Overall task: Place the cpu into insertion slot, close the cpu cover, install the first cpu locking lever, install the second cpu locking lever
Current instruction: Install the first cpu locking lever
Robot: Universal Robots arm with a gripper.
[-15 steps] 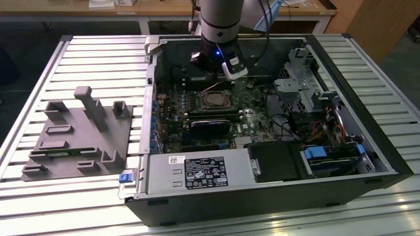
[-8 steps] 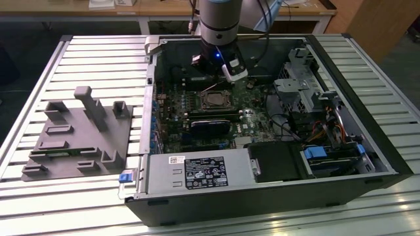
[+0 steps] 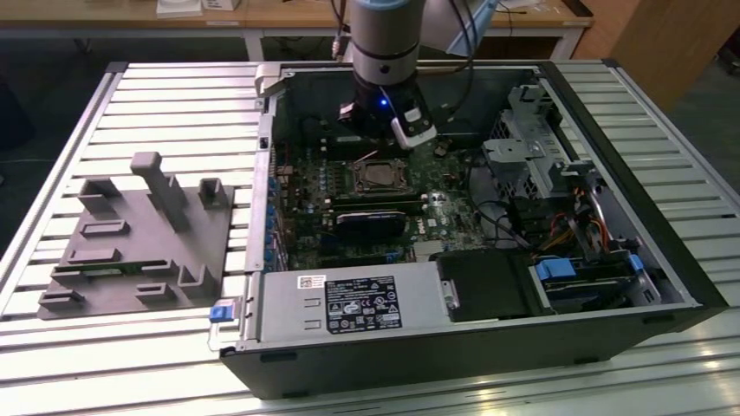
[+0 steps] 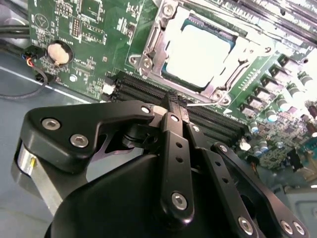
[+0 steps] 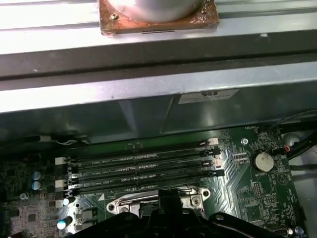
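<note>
The cpu [image 4: 198, 52], a small flat square chip with a pale metal top, sits in the insertion slot [image 3: 360, 180], a silver-rimmed square socket near the middle of the green circuit board [image 4: 89, 29]. The cpu cover [image 4: 159, 42], a thin silvery frame plate with a square cut-out, lies flat around the chip's top.

Just beside the socket's edge, over the row of long black memory slots [image 5: 143, 166], is the black pincer [image 4: 176, 104]. Its fingers are pressed together. A thin bright wire lever [image 4: 205, 103] runs from the socket's corner to their tips. I cannot tell whether they pinch it.

The grey arm [image 3: 384, 43] comes down into the open black computer case [image 3: 463, 355] near its far wall, wrist slightly tilted.

The case lies on the slatted metal surface [image 3: 173, 95]. A grey moulded fixture plate [image 3: 139, 234] rests near the edge on the exterior view's left.
</note>
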